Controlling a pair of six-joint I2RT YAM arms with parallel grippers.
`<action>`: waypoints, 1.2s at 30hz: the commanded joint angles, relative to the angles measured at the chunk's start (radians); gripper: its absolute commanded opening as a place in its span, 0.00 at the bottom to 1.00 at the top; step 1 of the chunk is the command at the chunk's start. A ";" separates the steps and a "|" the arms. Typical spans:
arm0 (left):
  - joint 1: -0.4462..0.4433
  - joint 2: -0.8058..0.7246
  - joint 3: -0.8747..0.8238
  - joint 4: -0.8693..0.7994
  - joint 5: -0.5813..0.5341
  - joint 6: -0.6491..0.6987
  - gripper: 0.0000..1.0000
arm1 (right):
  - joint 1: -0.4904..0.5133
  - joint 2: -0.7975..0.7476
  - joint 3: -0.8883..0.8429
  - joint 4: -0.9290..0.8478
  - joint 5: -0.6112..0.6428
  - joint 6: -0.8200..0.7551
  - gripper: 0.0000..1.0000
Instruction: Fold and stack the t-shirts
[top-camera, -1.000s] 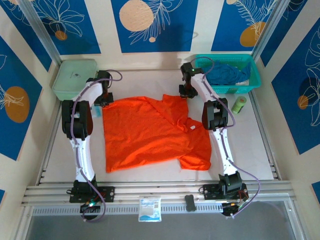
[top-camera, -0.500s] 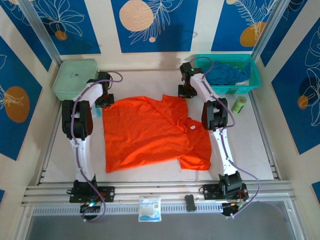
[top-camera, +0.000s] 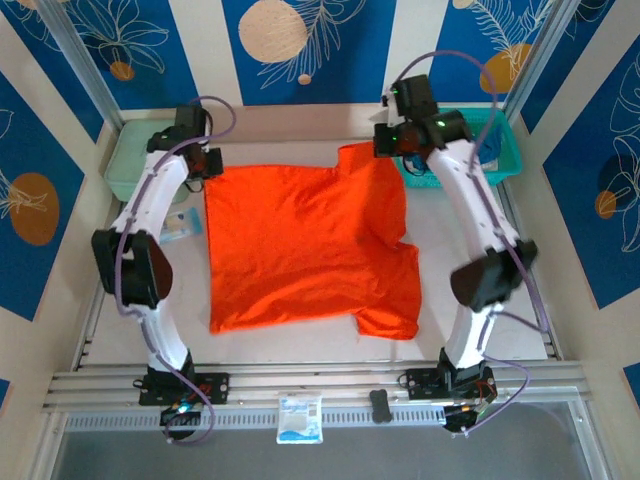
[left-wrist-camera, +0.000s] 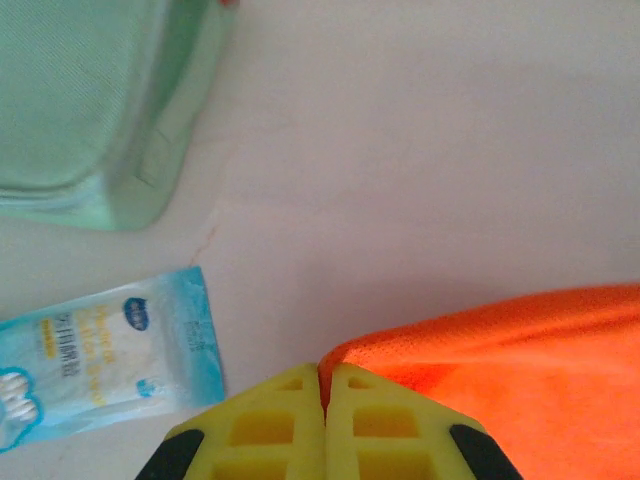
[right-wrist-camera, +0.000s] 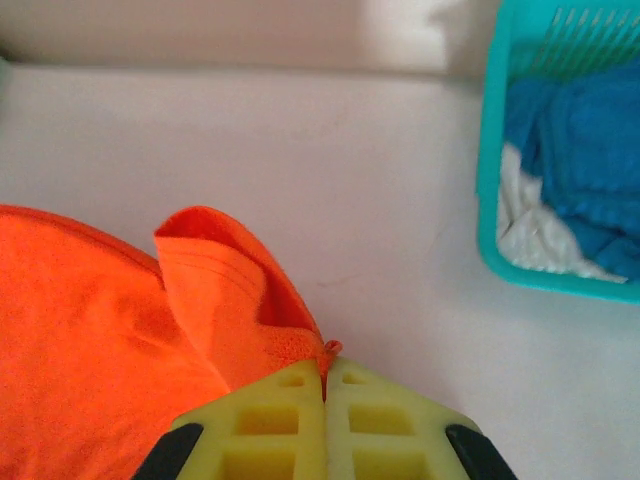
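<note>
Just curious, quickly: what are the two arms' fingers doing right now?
Left fingers: closed, pinching the orange t-shirt.
Right fingers: closed, pinching the same t-shirt.

Orange tee (top-camera: 300, 250), teal bskt (right-wrist-camera: 489, 170)

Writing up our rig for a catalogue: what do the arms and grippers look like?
The left arm and right arm are slim white links joined by bulky black joint housings, with purple-grey cables looping along them. Green lights glow near the right arm's wrist. The left gripper and right gripper have yellow fingers moulded with square recesses, black at the base.
</note>
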 joint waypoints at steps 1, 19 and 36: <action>-0.003 -0.124 0.061 -0.107 0.003 0.017 0.00 | 0.014 -0.161 -0.094 0.065 0.007 -0.048 0.00; -0.002 -0.727 0.182 -0.260 0.083 0.078 0.00 | 0.148 -0.653 0.199 -0.119 -0.124 -0.074 0.00; -0.002 -0.869 0.377 -0.393 0.024 0.074 0.00 | -0.081 -0.743 0.396 -0.213 -0.391 0.007 0.00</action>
